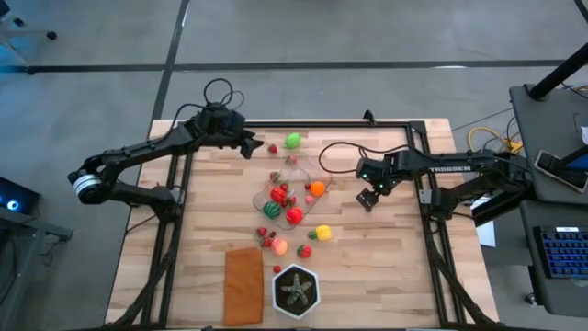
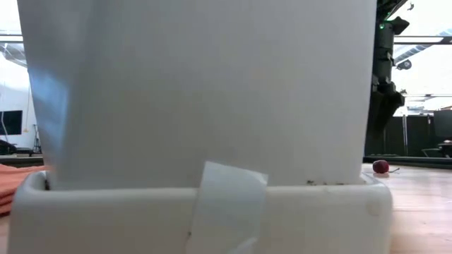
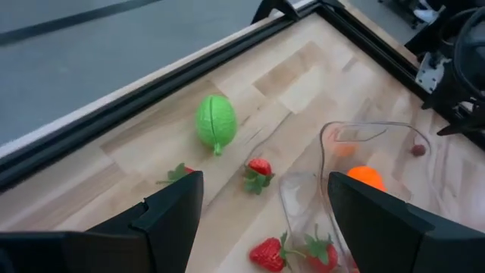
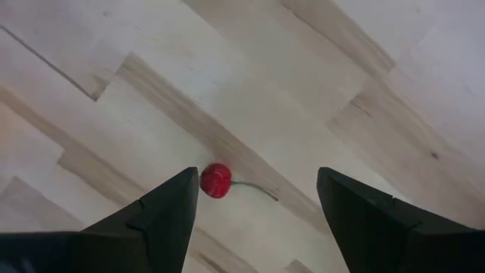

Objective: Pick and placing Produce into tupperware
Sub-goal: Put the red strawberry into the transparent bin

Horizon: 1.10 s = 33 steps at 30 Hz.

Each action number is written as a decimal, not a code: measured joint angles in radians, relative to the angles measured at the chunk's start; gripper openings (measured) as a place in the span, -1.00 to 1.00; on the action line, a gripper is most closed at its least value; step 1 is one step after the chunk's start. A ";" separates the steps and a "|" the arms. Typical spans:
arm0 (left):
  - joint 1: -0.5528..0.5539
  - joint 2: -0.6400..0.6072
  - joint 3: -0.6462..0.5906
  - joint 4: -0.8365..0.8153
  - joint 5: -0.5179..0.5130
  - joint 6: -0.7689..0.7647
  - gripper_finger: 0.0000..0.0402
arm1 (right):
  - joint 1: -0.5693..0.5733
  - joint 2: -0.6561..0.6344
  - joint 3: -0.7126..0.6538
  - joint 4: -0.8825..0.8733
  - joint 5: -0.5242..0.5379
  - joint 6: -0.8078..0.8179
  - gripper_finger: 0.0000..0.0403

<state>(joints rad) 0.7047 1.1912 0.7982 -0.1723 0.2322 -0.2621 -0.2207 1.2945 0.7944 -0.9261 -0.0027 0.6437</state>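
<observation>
wooden table, task partly done. tupperware mid-table holds a few produce pieces; green fruit, cherry and others lie loose. left tool and right tool both wide, holding nothing.

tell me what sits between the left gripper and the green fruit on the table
In the high view, one small red strawberry lies on the wood between the left gripper and the green fruit. The left wrist view shows the same strawberry short of the fruit.
</observation>
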 joint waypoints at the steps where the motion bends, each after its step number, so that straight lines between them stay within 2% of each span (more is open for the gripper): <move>1: 0.000 0.000 0.000 -0.001 0.006 0.014 0.34 | 0.000 0.000 0.000 -0.001 0.004 -0.003 0.30; 4: 0.000 0.000 0.010 0.014 0.061 0.223 0.28 | -0.001 0.000 0.000 0.001 0.006 -0.009 0.31; 7: 0.007 0.013 0.014 0.012 0.072 0.406 0.18 | -0.001 0.000 0.000 0.003 0.006 -0.009 0.31; 13: 0.049 0.157 0.052 -0.004 0.083 0.442 -0.01 | 0.000 0.000 0.000 0.011 0.005 -0.009 0.28; 18: 0.063 0.306 0.208 -0.166 0.083 0.462 -0.08 | 0.000 0.000 0.000 0.013 0.003 -0.004 0.28; 25: 0.062 0.514 0.479 -0.483 0.030 0.765 -0.08 | 0.000 0.000 0.000 0.018 0.002 -0.001 0.28; 28: 0.062 0.566 0.539 -0.518 -0.010 0.888 -0.08 | 0.000 0.000 0.000 0.018 0.000 -0.001 0.28; 33: 0.058 0.589 0.556 -0.497 -0.009 1.007 -0.08 | 0.000 0.000 0.000 0.020 0.004 -0.001 0.28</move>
<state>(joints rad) 0.7624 1.7797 1.3541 -0.6690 0.2233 0.7447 -0.2207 1.2942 0.7944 -0.9066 0.0009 0.6430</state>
